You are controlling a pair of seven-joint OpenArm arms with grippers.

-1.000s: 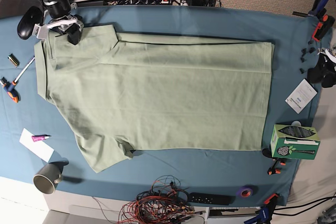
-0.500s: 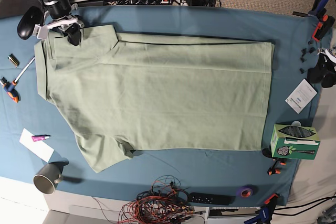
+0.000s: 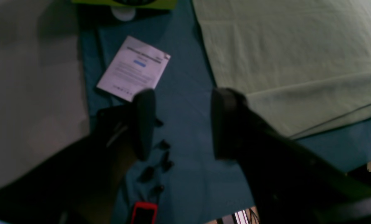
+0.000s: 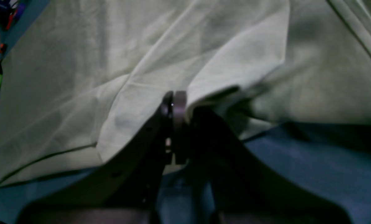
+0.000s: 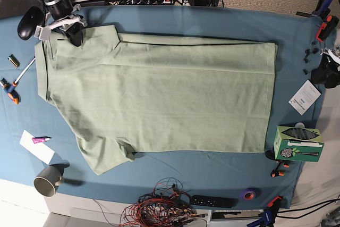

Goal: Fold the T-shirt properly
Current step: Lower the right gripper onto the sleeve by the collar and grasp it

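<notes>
Pale sage-green knit T-shirt [image 5: 175, 99]: flat, spread left to right | black right gripper [image 4: 180, 104]: clenched on its far-left fold, the nearer arm | black left gripper [image 3: 183, 124]: jaws apart, shirt's far-right corner just beside

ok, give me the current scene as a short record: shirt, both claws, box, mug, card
shirt: pale green T-shirt, spread wide, one flap folded over near the right claw
right claw: closed on the shirt's edge
left claw: open, empty, off to the side of the shirt
box: green box, beside the shirt
mug: metal mug, lying on its side
card: white printed card, between left claw and box
</notes>
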